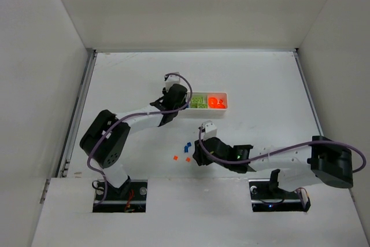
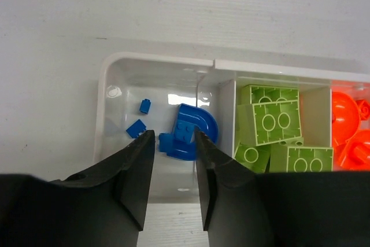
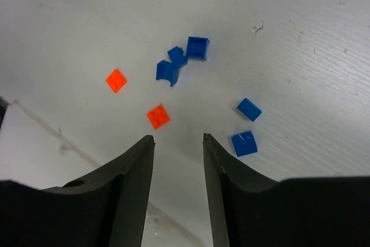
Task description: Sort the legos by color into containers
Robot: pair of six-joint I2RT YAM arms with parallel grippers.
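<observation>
The white tray (image 1: 226, 101) lies mid-table, and its rim (image 2: 156, 59) shows in the left wrist view. Its left compartment holds a curved blue lego (image 2: 191, 131) and two small blue bits (image 2: 136, 128). The middle one holds lime green bricks (image 2: 272, 122) and the right one orange pieces (image 2: 347, 125). My left gripper (image 2: 174, 134) is open and empty just over the blue compartment (image 1: 178, 99). My right gripper (image 3: 178, 137) is open and empty above loose legos on the table: two orange plates (image 3: 158, 116) and several blue pieces (image 3: 197, 47). It sits beside them in the top view (image 1: 199, 153).
The loose blue (image 1: 187, 144) and orange (image 1: 176, 157) bits lie between the arms, near the table's front step (image 3: 34, 160). White walls enclose the table on three sides.
</observation>
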